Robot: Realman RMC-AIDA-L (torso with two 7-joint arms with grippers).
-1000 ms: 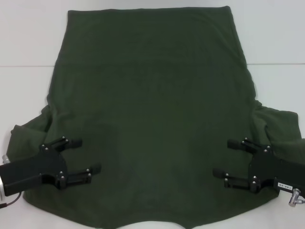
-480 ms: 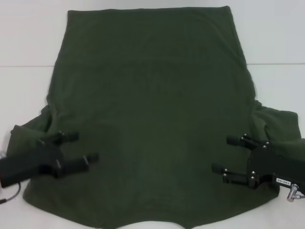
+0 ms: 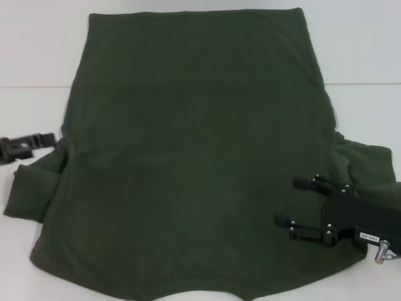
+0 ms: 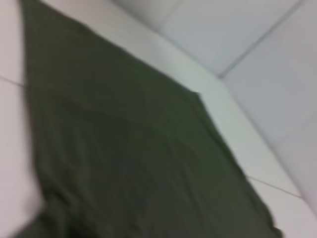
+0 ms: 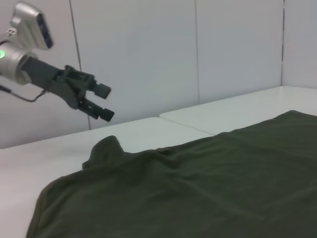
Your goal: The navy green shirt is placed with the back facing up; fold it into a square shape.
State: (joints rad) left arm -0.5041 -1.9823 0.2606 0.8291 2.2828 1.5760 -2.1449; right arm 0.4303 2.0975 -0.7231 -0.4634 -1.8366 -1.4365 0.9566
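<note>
Navy green shirt [image 3: 194, 157] flat | left end effector [image 3: 47, 139] withdrawn off shirt, open, empty | right end effector [image 3: 294, 202] open, empty

The large dark olive-green cotton T-shirt [image 3: 194, 157] is cut off at the head view's bottom edge, collar curve visible, and its underside is hidden. The black left gripper [image 3: 28, 143] is cropped at the frame's left edge. Left wrist pic is blurred, cloth detail unreadable.
</note>
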